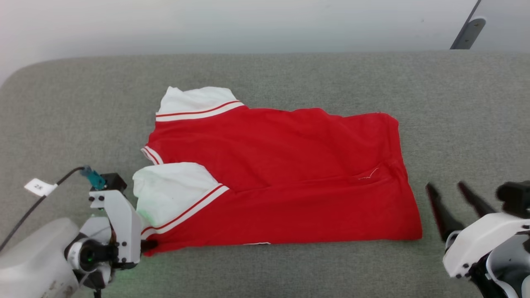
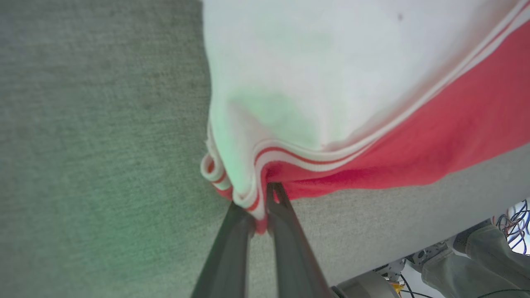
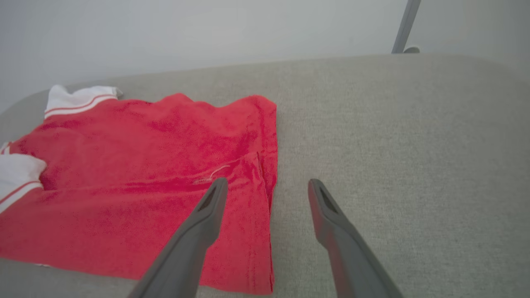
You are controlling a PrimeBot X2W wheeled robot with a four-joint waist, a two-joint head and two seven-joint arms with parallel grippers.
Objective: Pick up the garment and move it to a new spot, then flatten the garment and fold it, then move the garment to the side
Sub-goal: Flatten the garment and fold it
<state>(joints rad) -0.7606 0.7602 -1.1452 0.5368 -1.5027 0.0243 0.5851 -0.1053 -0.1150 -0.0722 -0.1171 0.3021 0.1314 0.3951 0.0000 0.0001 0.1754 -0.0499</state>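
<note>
On the grey padded surface (image 1: 83, 103) the garment (image 1: 281, 178) lies spread flat, plain red side up, with its white sleeves toward my left. My left gripper (image 2: 258, 198) is clenched on its near-left corner, pinching the striped trim. My right gripper (image 1: 446, 191) hangs released, fingers spread, just beside the garment's right edge. A tagged cable (image 1: 39, 187) trails by my left arm, and a metal leg (image 1: 468, 33) stands beyond the far edge. From the head my wrist mostly hides the pinch. The left wrist view shows it close, with loose wires (image 2: 513, 223) past the surface's edge.
</note>
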